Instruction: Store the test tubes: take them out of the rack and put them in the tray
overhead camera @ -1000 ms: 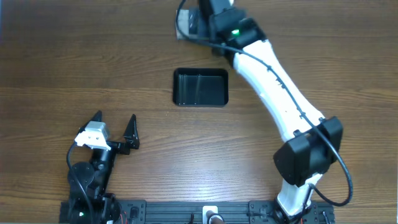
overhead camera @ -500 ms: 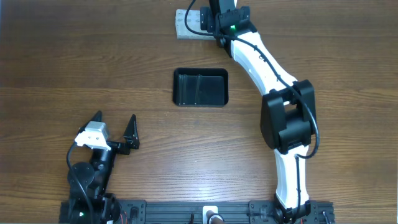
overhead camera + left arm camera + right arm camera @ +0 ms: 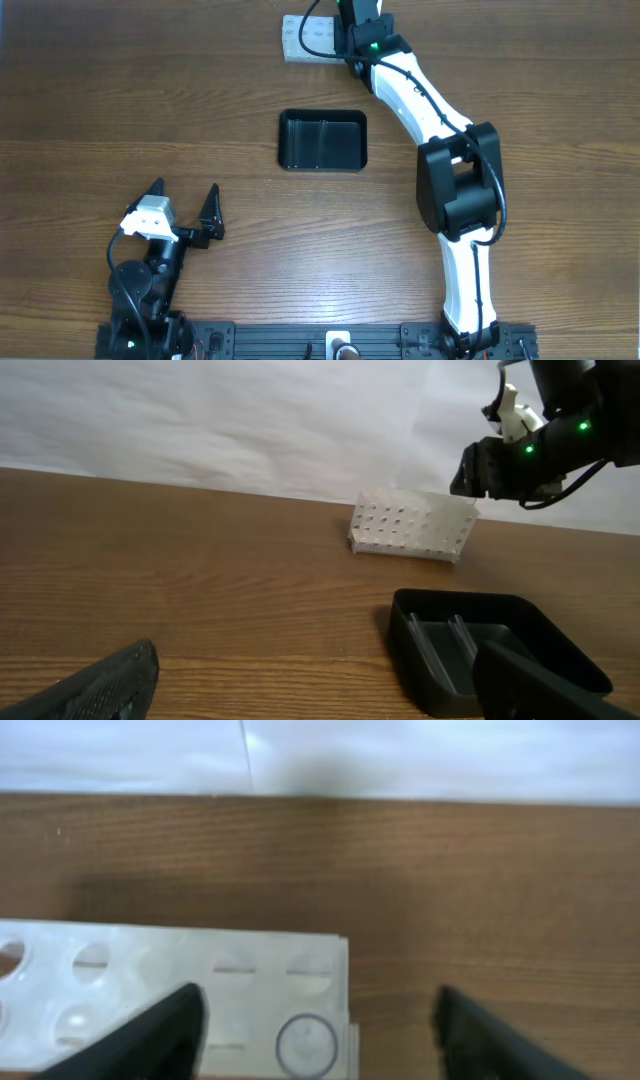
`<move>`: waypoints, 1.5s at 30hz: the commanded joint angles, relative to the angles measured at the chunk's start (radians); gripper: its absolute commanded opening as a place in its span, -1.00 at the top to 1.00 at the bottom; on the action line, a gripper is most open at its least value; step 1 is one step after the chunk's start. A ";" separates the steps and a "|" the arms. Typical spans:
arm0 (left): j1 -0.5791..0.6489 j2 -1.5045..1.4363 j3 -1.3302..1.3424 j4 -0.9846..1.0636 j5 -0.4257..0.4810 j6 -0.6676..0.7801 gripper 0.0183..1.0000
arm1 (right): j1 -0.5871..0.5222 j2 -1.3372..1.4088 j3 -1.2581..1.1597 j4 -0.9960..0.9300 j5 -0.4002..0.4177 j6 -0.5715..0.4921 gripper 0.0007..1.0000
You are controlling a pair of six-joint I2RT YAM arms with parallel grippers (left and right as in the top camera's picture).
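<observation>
Top view first, starting on the left: the left gripper [image 3: 185, 188] is held above the brown wood-grain table [image 3: 80, 100], just ahead of its own base. Its 2 black fingers are spread wide with nothing between them. Left wrist view agrees, with a dark finger [image 3: 100, 685] at each lower corner and bare wood in the gap. Moving toward the middle, the shallow black rectangular plastic tray [image 3: 322, 167] lies mid-table, well apart from that gripper. Clear test tubes [image 3: 318, 135] lie flat inside it, side by side, though how many is hard to make out. Beyond the tray, at the far edge of the table and apart from it, stands the white perforated plastic rack [image 3: 298, 48]. Further right, the white right arm [image 3: 440, 110] rises from its base and reaches up and across to the rack's near end. Right wrist view looks down there now: the right gripper [image 3: 317, 992] hangs over the rack's end with its 2 fingers set wide apart, 1 above the rack and 1 above the bare wood beside it. Between them shows the round rim of 1 upright clear tube [image 3: 305, 1042], seated in a corner hole of the rack. The fingers are not closed on it.
</observation>
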 commanded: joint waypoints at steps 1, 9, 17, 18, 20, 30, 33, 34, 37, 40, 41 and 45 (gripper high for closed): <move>0.005 -0.008 -0.005 -0.002 0.013 0.011 -1.00 | -0.006 0.017 -0.001 0.000 0.006 0.001 0.02; 0.005 -0.008 -0.005 -0.002 0.013 0.011 -1.00 | -0.006 0.018 -0.001 0.000 0.006 0.002 0.39; 0.005 -0.008 -0.005 -0.002 0.013 0.011 -1.00 | -0.006 0.018 -0.001 -0.001 0.006 0.002 0.61; 0.005 -0.008 -0.005 -0.002 0.013 0.011 -1.00 | -0.006 0.018 -0.001 0.000 0.006 0.002 0.63; 0.005 -0.008 -0.005 -0.002 0.013 0.011 -1.00 | -0.006 0.018 -0.001 0.000 0.006 0.002 0.66; 0.005 -0.008 -0.005 -0.002 0.013 0.011 -1.00 | -0.001 0.001 0.024 -0.012 0.006 0.002 0.73; 0.005 -0.008 -0.005 -0.002 0.013 0.011 -1.00 | 0.001 -0.046 0.032 -0.023 0.006 0.002 0.73; 0.005 -0.008 -0.005 -0.002 0.013 0.011 -1.00 | 0.002 -0.063 0.032 -0.026 0.005 0.002 0.73; 0.005 -0.008 -0.005 -0.002 0.013 0.011 -1.00 | 0.006 -0.146 0.032 -0.039 0.006 0.002 0.75; 0.005 -0.008 -0.005 -0.002 0.013 0.011 -1.00 | 0.016 -0.259 0.032 -0.052 0.006 0.002 0.75; 0.005 -0.008 -0.005 -0.002 0.013 0.011 -1.00 | 0.026 -0.328 0.032 -0.058 0.006 0.002 0.76; 0.005 -0.008 -0.005 -0.002 0.013 0.011 -1.00 | 0.048 -0.433 0.032 -0.098 0.006 0.013 0.78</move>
